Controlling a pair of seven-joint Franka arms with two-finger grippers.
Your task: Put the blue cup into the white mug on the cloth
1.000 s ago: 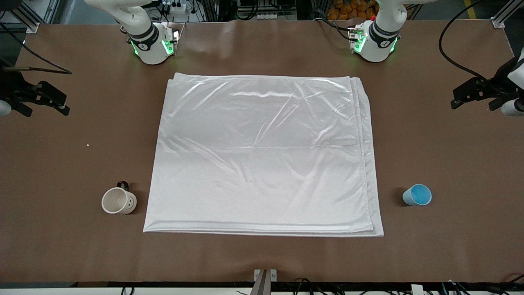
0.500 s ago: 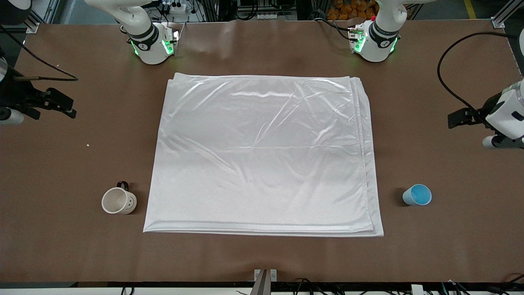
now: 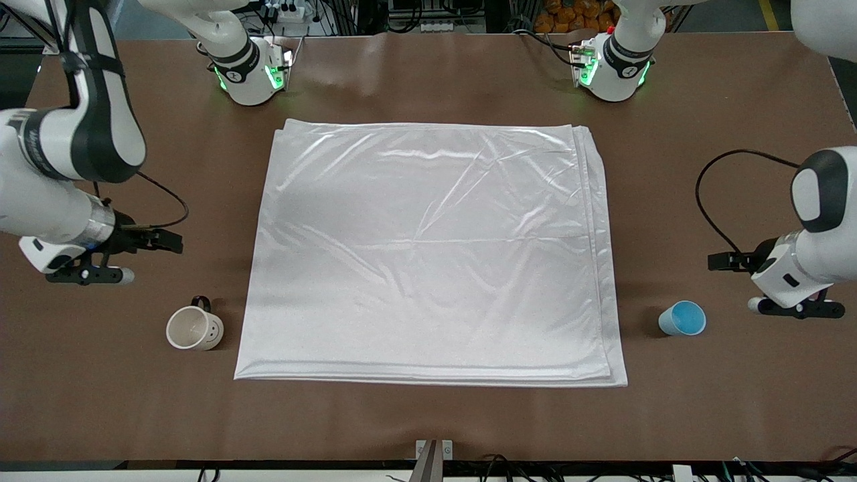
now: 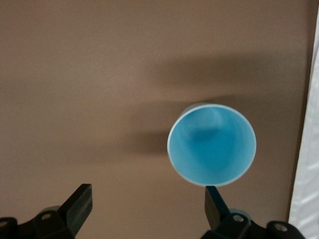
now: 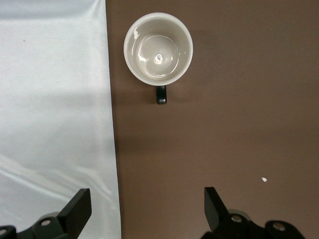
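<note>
The blue cup (image 3: pixel 683 318) stands upright on the bare table beside the cloth (image 3: pixel 428 254), toward the left arm's end. My left gripper (image 3: pixel 723 261) is open and empty over the bare table close to the cup. In the left wrist view the blue cup (image 4: pixel 212 144) lies just off one fingertip (image 4: pixel 213 201) of my left gripper (image 4: pixel 147 206). The white mug (image 3: pixel 194 328) stands upright beside the cloth toward the right arm's end. My right gripper (image 3: pixel 164 239) is open and empty over the table at the cloth's edge. The right wrist view shows the mug (image 5: pixel 158 48), the cloth (image 5: pixel 50 124) and my right gripper (image 5: pixel 146 206).
The cloth lies flat and wrinkled across the middle of the brown table (image 3: pixel 736 415). Both arm bases (image 3: pixel 248 73) stand past its edge farthest from the front camera. A small white speck (image 5: pixel 263 179) lies on the table near the mug.
Both arms have swung in from the table's ends. The left gripper now hangs close to the blue cup and the right gripper close to the mug. Cups and cloth have not moved.
</note>
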